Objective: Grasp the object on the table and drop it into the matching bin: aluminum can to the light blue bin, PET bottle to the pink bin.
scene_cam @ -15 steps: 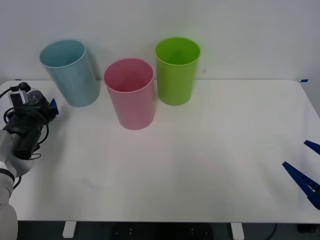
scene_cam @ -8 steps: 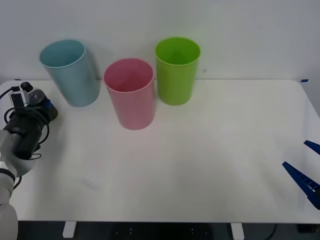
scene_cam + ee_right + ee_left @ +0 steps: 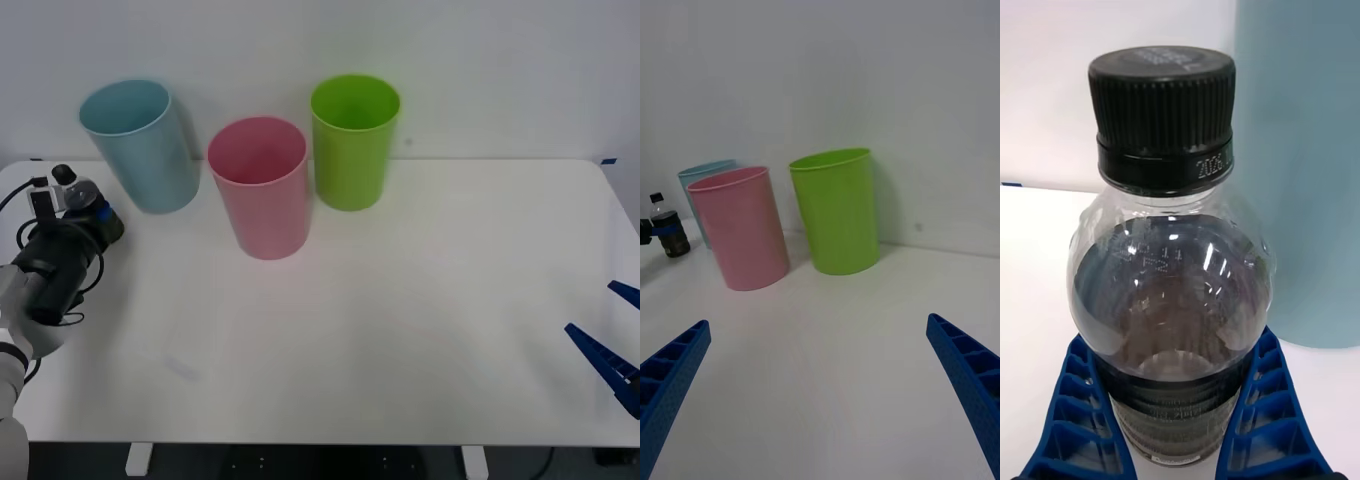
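Bottle [image 3: 1169,300]: clear glossy plastic, catching highlights; cap [image 3: 1161,112] black, matt, finely ribbed round the side. Left gripper [image 3: 1172,420] fingers [image 3: 1082,405]: blue ribbed plastic, pressed to the bottle's sides. Right gripper [image 3: 820,397] fingers [image 3: 970,375]: same blue ribbed plastic. Pink bin [image 3: 260,185], blue bin [image 3: 142,145], green bin [image 3: 353,140]: smooth plain plastic, soft sheen. Table [image 3: 400,320]: white, smooth, matt.

- I read the PET bottle [image 3: 1171,300] as clear plastic over dark brownish liquid, with a black ribbed cap and a dark label.
- My left gripper [image 3: 1176,420] has blue ribbed fingers; the right gripper [image 3: 820,397] matches.
- The light blue bin [image 3: 140,145] is pale and plain.
- The pink bin [image 3: 260,190] is plain.
- A third bin [image 3: 353,140] is lime green.
- The table [image 3: 400,330] is white.
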`<state>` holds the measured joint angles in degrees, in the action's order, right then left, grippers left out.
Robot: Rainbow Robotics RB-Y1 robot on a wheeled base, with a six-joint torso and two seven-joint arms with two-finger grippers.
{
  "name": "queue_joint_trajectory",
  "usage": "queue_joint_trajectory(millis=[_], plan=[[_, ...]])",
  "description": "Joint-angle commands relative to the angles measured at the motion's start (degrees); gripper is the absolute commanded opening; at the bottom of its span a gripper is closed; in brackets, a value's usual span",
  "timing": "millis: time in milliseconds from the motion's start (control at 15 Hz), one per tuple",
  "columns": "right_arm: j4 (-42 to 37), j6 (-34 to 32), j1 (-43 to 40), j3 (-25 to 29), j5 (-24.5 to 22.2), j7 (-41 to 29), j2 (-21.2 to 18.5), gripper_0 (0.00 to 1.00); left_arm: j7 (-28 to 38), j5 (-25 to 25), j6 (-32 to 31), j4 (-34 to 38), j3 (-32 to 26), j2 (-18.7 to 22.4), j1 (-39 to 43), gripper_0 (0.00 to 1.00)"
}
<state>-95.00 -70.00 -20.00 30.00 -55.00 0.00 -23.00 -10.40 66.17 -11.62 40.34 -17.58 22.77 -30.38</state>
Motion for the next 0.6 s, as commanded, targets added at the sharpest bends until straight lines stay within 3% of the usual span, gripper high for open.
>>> queue_joint_trajectory(millis=[67,333,600], plan=[[0.00,0.00,0.00,0.00,0.00,0.00,0.00,1.00,0.12,-2.01,-3.59,0.00,1.23,1.66,1.20,0.00],[0.00,0.00,0.00,0.00,0.00,0.00,0.00,1.00,0.12,-4.20,-7.72,1.67,1.84,3.07,3.84,0.00],[0.00,0.00,0.00,0.00,0.00,0.00,0.00,1.00,0.91,-8.51,-7.89,11.25,4.04,3.42,10.87,0.00]])
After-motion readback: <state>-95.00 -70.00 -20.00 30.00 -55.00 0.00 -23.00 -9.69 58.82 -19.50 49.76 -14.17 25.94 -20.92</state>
